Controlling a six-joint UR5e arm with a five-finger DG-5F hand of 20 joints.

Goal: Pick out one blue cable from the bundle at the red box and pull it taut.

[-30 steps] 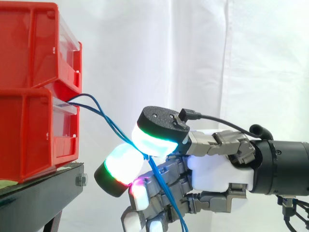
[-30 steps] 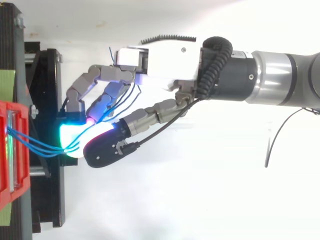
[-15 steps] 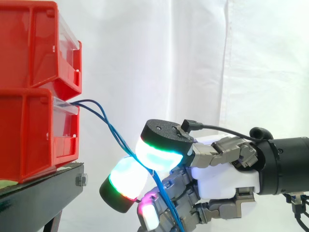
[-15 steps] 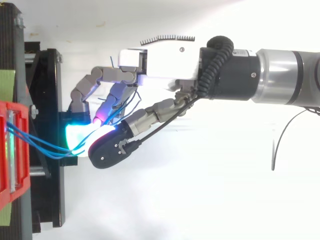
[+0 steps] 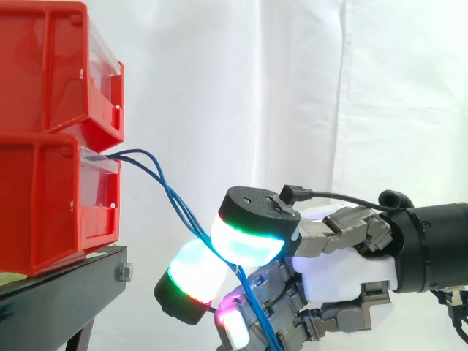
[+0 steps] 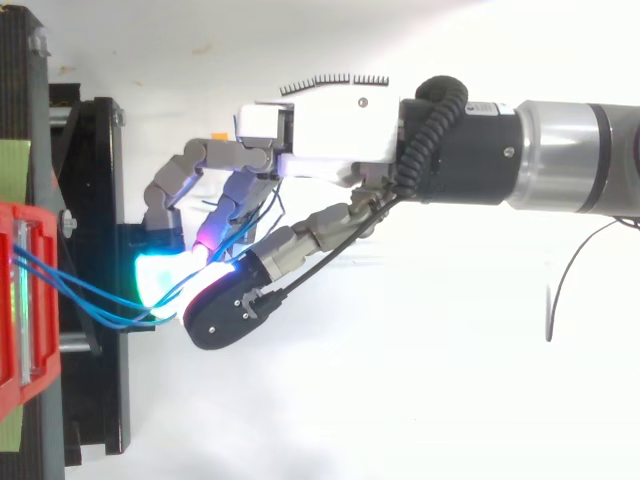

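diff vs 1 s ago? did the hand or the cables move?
The hand has dropped lower and drawn slightly away from the red bins. It took the blue cables along, so they now slope more steeply down from the lower bin. Unchanged: several strands stay pinched between the glowing pads, and the bins and black stand are in place.

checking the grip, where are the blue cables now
Side view: blue cables run from the lower red bin down-right into the hand, pinched between its pads.

Two red bins (image 5: 44,69), roughly three blue cables (image 5: 168,191).
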